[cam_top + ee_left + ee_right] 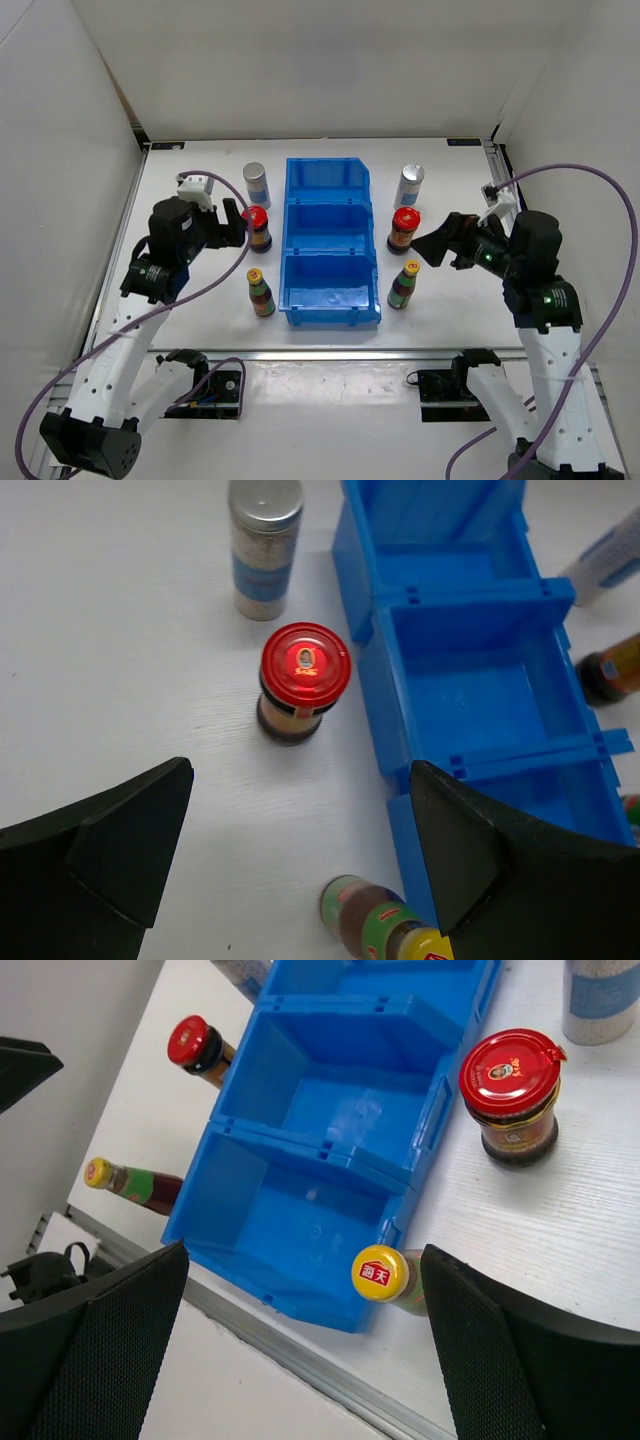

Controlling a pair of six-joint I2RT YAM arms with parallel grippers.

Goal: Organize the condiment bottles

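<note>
White bench [450,310] carries a bin [330,290] with three bottles [260,293] upright along each side, none inside yet, while both jaws gape empty, the left facing its red-capped bottle [304,680], likely for a first pick.

The three-compartment bin [330,201] sits at frame centre on the table [200,330], its compartments stacked from top to bottom. In a column just left of it stand the left shaker bottle [257,185], left wide-capped jar [257,229] and left slim bottle [261,293]. Just right of it, in the same order, stand the right shaker bottle [410,186], right wide-capped jar [403,230] and right slim bottle [404,285].
</note>
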